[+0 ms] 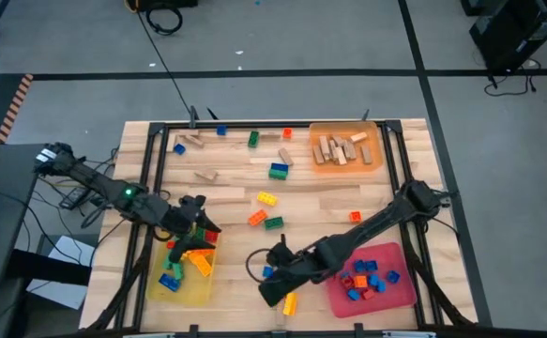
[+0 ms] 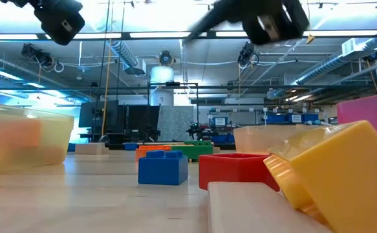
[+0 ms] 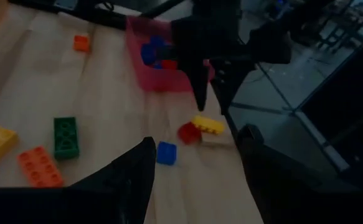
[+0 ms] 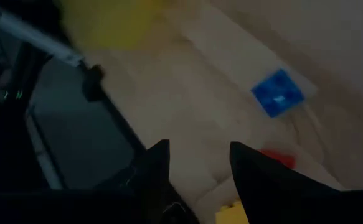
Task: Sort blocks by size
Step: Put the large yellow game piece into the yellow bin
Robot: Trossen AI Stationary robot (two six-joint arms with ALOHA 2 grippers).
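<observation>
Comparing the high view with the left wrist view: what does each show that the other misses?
Only the high view shows the orange tray holding tan wooden pieces, the yellow tray under the left gripper, and the scattered blocks near the far edge of the table.

Only the left wrist view shows the right gripper from the front, open and empty above the small blue block, red block and yellow block.

Both show the pink tray, the green block and the orange block.
</observation>
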